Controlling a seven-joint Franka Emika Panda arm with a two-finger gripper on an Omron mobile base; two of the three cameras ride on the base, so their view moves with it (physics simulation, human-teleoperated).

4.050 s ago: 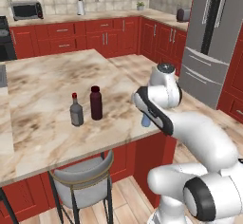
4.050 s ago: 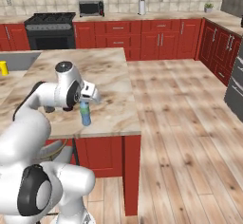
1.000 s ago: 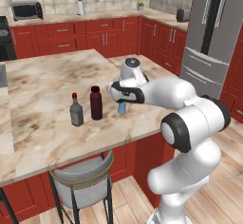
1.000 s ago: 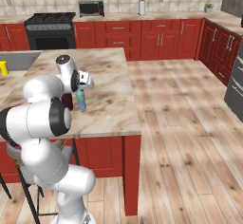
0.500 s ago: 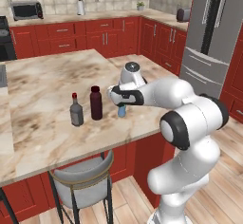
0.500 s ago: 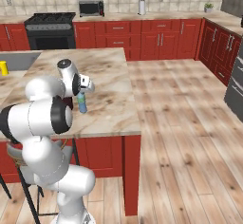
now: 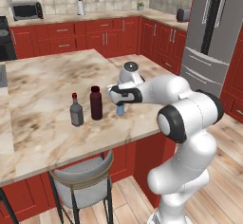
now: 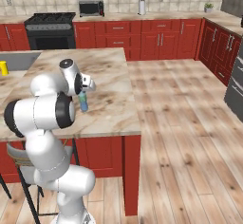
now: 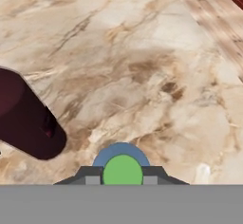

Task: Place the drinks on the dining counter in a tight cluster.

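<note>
Blue-clear water bottle (image 7: 120, 109), gripped by its green cap in the gripper (image 7: 119, 101), is held right of the maroon bottle (image 7: 96, 103); apparently light, tippy plastic, best held high.

No text, label, brand, number or sign can be read in any view. The bottles on the counter are seen as plain, and the appliances along the far wall are rendered too small and blurred for any marking to be made out.
</note>
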